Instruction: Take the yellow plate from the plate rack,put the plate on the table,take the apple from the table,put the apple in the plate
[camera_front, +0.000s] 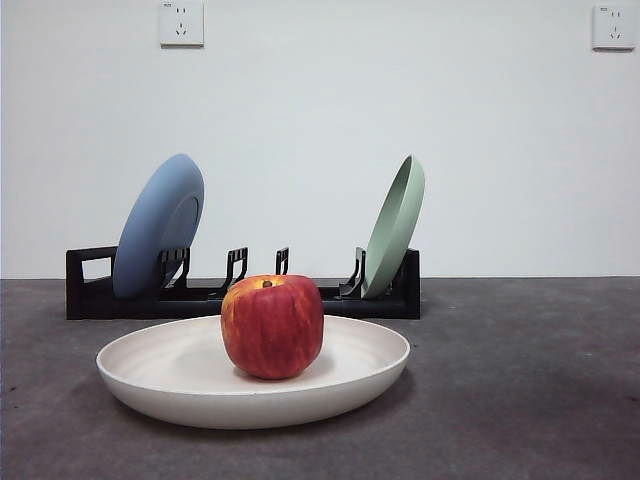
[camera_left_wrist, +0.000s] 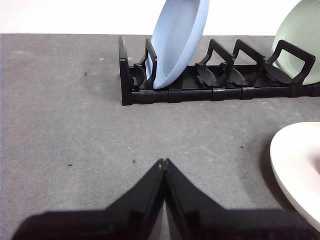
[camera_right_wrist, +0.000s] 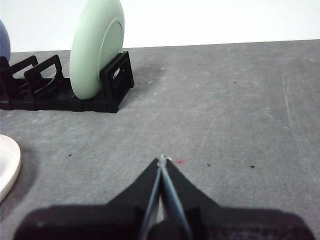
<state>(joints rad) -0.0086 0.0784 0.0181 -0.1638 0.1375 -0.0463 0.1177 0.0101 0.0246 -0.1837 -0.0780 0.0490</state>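
Note:
The red apple (camera_front: 272, 326) stands in the middle of the yellow plate (camera_front: 160, 375), a wide cream plate lying flat on the dark grey table (camera_front: 520, 380) in front of the black plate rack (camera_front: 90, 285). The plate's rim also shows in the left wrist view (camera_left_wrist: 297, 170) and the right wrist view (camera_right_wrist: 7, 165). My left gripper (camera_left_wrist: 163, 162) is shut and empty, low over the table, apart from the plate. My right gripper (camera_right_wrist: 161, 159) is shut and empty on the plate's other side. Neither arm shows in the front view.
The rack holds a blue plate (camera_front: 160, 225) at one end and a pale green plate (camera_front: 395, 225) at the other, both leaning upright; they also show in the wrist views (camera_left_wrist: 177, 40) (camera_right_wrist: 95, 50). Its middle slots (camera_left_wrist: 225, 67) are empty. A white wall stands behind.

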